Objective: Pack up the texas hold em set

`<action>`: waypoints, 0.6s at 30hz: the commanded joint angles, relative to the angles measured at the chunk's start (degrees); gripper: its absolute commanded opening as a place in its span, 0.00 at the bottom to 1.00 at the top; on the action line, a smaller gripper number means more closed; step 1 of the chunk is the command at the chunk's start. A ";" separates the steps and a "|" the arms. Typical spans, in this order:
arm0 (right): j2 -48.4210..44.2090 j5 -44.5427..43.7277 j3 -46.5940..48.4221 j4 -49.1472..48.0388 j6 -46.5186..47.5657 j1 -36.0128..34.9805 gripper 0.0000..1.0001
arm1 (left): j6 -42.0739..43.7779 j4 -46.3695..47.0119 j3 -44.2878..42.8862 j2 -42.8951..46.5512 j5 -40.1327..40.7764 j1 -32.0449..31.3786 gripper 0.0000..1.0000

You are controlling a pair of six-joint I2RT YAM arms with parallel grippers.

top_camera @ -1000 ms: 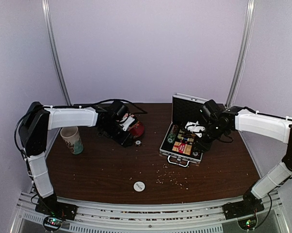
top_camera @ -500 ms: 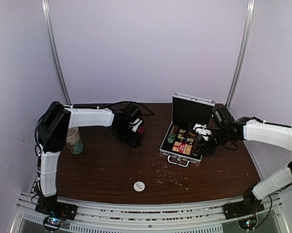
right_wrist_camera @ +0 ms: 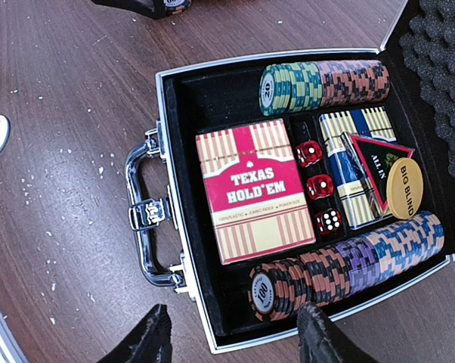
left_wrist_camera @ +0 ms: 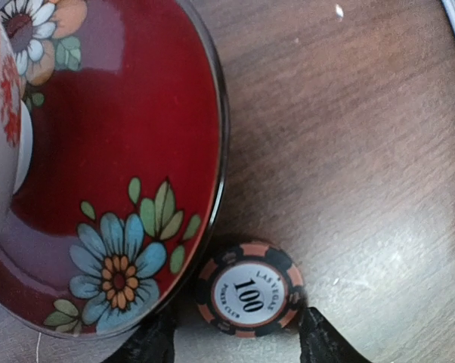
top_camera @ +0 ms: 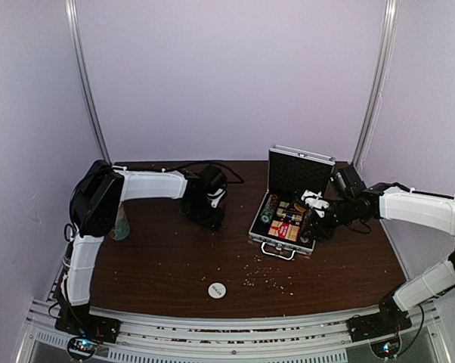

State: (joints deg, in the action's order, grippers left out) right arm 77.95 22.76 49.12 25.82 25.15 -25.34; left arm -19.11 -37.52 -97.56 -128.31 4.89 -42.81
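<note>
The silver briefcase (top_camera: 267, 236) lies open at the right of the table, lid (top_camera: 299, 172) upright. In the right wrist view its rim (right_wrist_camera: 165, 128) frames the red-yellow card box (right_wrist_camera: 254, 189), two rows of chips (right_wrist_camera: 348, 266), red dice (right_wrist_camera: 319, 186) and a "big blind" disc (right_wrist_camera: 405, 187). My right gripper (right_wrist_camera: 233, 336) is open and empty over the case's handle-side corner. A loose black-orange "100" chip (left_wrist_camera: 249, 287) lies flat on the table against the red bowl's saucer (left_wrist_camera: 122, 151). My left gripper (left_wrist_camera: 235, 342) is open, one fingertip either side of the chip. A white disc (top_camera: 217, 289) lies near the front.
The patterned paper cup (top_camera: 122, 225) stands at the left, half hidden behind my left arm. The left arm hides the bowl in the top view. Crumbs (top_camera: 269, 276) are scattered in front of the case. A black cable (top_camera: 231, 175) runs along the back.
My left gripper has moved right and down beside the bowl. My right gripper tilted a little above the case, then stayed put.
</note>
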 commanded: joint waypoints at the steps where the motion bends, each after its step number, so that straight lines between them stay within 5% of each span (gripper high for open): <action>1: -0.02 0.53 -0.52 -0.96 -0.13 0.29 0.58 | -0.18 1.06 -2.31 -1.51 0.30 0.13 0.56; 18: 1.34 0.79 -0.17 -0.52 0.01 0.29 0.58 | 2.40 3.07 -2.91 -3.84 -3.27 -0.43 0.49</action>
State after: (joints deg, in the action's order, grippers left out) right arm 78.67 22.81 49.12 25.85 25.15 -25.34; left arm -17.89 -37.36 -99.09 -129.34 3.62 -42.87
